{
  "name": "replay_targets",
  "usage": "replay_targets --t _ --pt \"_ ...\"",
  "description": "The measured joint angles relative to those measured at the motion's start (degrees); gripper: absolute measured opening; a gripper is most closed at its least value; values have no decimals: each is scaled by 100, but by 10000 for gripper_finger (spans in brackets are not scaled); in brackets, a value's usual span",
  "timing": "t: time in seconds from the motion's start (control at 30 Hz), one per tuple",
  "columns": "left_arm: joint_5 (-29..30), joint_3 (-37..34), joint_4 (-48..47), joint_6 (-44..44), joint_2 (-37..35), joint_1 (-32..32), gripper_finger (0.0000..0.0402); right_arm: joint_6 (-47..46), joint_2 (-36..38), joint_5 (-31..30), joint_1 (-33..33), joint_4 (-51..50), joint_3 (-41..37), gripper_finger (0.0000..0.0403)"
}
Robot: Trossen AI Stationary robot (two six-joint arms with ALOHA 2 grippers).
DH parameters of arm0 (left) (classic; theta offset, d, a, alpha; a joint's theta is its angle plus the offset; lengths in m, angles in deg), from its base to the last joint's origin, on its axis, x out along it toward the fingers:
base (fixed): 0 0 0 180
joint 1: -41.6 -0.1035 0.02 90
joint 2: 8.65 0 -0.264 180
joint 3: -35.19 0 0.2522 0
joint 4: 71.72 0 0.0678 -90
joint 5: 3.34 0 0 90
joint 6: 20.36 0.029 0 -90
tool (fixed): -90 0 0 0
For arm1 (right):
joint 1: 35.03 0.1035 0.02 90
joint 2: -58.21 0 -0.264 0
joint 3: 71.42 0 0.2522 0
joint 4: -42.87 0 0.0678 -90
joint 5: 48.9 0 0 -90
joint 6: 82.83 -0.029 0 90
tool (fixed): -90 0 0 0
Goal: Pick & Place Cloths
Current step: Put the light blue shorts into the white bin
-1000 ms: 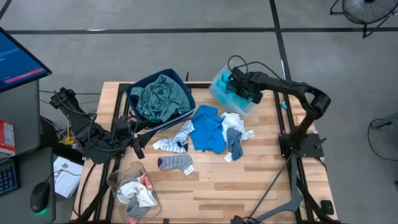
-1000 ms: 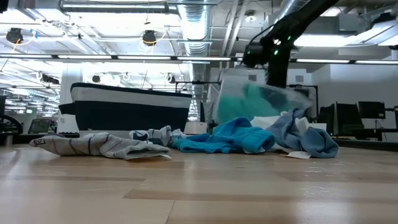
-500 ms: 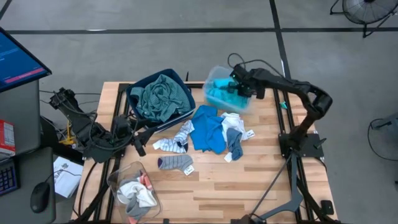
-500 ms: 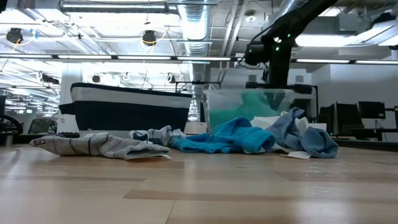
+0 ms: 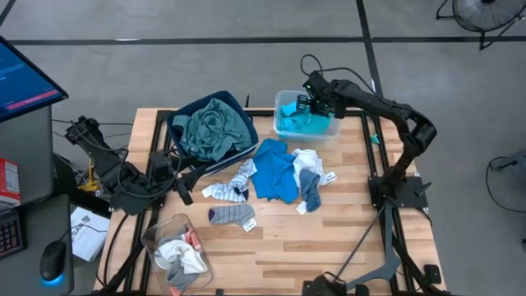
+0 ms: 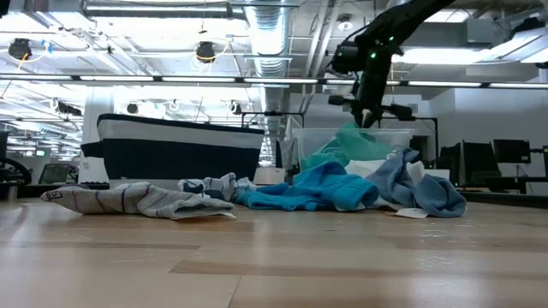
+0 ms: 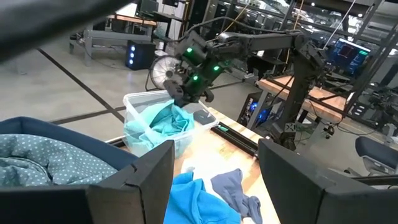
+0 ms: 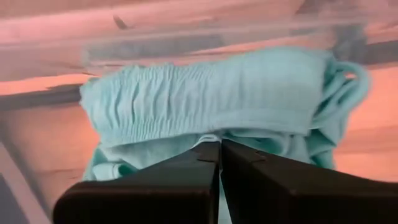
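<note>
Closed right pincer (image 5: pixel 306 103) over turquoise top (image 5: pixel 297 123)

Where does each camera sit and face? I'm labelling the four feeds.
High: overhead, straight down; both arms, wooden table.
Low: table height, level across; right arm above the clear plastic tub.
Left wrist: past its own open fingers toward the tub and right tool.
Right wrist: down past its shut tool onto the turquoise top.
Shared: all show that top.

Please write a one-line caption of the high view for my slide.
Right claw, shut, above a clear tub holding a turquoise top; more cloths on table.
</note>
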Motion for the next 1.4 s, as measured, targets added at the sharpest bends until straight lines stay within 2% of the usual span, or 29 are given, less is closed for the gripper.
replay_targets --t 0.43,0.67,0.8,0.97,1.2,1.3,1.4 --pt "20 0 -6 40 0 0 214 549 -1750 313 361 -17 1020 0" --pt "15 0 -7 46 0 0 214 804 -2442 475 350 -858 1084 0" --pt "4 0 -7 143 0 0 214 1165 -2451 268 371 -1131 1046 0" --pt "2 0 -7 169 -7 0 214 1262 -2289 276 57 -1635 993 0" --pt "2 -1 -7 170 -7 0 214 1478 -1975 237 -272 -1779 908 0" --pt "2 0 -9 170 -7 0 214 1443 -1605 394 -363 -1217 332 0" --pt "4 -2 -11 176 -7 0 214 1224 -1102 662 -490 -345 -641 0"
